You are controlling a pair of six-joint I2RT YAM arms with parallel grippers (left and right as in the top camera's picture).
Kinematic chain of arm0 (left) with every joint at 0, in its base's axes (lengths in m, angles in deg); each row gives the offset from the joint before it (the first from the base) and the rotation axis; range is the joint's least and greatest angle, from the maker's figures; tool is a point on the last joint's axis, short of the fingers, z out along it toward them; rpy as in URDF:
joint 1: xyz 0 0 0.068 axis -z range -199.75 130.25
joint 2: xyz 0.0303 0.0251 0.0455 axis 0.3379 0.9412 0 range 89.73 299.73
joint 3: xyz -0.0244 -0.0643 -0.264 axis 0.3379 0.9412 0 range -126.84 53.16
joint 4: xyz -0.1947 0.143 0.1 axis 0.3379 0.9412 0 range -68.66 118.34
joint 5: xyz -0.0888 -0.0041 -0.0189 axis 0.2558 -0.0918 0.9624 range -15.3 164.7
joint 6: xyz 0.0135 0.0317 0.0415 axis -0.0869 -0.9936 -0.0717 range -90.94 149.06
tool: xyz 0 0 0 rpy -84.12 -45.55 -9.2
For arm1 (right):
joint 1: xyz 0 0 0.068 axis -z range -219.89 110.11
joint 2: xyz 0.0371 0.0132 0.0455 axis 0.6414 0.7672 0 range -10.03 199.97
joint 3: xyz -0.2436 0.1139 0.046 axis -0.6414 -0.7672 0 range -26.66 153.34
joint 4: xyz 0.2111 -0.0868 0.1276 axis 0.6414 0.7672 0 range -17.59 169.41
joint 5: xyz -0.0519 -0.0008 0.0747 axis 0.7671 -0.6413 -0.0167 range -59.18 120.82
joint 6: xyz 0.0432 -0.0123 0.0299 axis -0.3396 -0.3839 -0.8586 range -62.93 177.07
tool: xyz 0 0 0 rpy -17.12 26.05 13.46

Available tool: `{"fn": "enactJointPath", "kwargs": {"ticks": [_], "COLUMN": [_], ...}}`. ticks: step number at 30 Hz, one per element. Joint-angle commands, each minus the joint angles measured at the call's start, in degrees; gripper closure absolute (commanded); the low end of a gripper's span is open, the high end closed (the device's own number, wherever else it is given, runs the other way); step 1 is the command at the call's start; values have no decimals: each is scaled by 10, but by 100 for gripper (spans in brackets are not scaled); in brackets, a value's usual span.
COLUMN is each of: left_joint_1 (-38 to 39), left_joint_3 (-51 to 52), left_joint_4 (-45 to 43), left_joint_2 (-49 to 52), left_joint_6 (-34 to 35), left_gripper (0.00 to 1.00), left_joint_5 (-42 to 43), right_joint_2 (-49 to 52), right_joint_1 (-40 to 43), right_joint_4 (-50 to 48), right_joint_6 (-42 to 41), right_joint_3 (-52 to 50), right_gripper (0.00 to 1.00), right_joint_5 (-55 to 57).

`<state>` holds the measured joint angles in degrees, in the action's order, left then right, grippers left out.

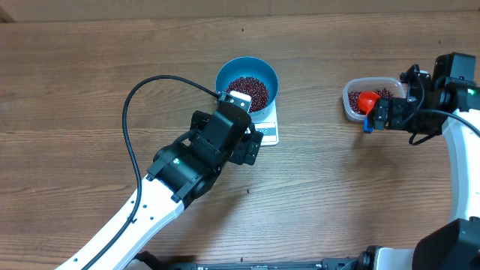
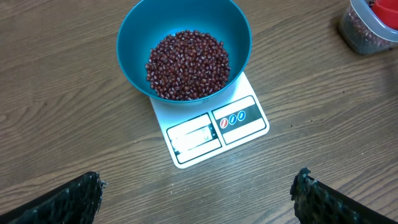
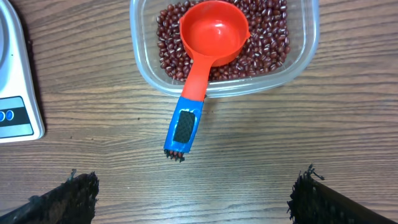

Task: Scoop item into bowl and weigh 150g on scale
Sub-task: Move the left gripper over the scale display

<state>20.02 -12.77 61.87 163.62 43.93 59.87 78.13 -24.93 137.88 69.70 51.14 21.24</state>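
1. Beans (image 2: 188, 65): we are seeing a loose dark red-brown heap lying in the bottom of the bowl (image 2: 134, 37), well below its rim.
2. Bowl: round, deep and blue. It is sitting on the back part of the scale (image 2: 214, 130) and overhanging it on both sides.
3. Scale: flat, white and rectangular. Its display window and button panel are showing in front of the bowl, facing the left wrist camera. We are not making out any reading. From overhead, the left arm is covering the scale's front edge.
4. Left gripper (image 2: 196, 196): it is hovering just in front of the scale with its fingers spread wide, gripping nothing.
5. Tub (image 3: 308, 37): clear plastic with rounded corners, standing well to the right of the scale. It is holding more of the same beans.
6. Scoop (image 3: 213, 34): its red cup is resting on the tub's beans. The handle is leaning out over the tub's near rim, and its blue end is hanging above the table (image 1: 90, 75).
7. Right gripper (image 3: 194, 196): it is hanging near the scoop's handle end without touching it, fingers spread wide, pinching nothing.
8. Cable (image 1: 131, 112): black, looping out from the left arm over the tabletop.
9. Table: brown wood grain with a few small dark specks, filling every view.
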Motion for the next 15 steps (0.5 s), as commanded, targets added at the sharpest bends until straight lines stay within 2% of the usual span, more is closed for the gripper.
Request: {"fn": "enactJointPath", "kwargs": {"ticks": [1,15], "left_joint_1": [0,0], "left_joint_3": [2,2], "left_joint_4": [-2,-2], "left_joint_2": [-5,-5], "left_joint_6": [4,4], "left_gripper": [0,0], "left_joint_5": [-6,-6], "right_joint_2": [-10,-10], "right_joint_1": [1,1], "right_joint_4": [-2,-5], "right_joint_6": [7,8], "right_joint_3": [17,17], "right_gripper": [0,0], "right_joint_5": [5,5]}}
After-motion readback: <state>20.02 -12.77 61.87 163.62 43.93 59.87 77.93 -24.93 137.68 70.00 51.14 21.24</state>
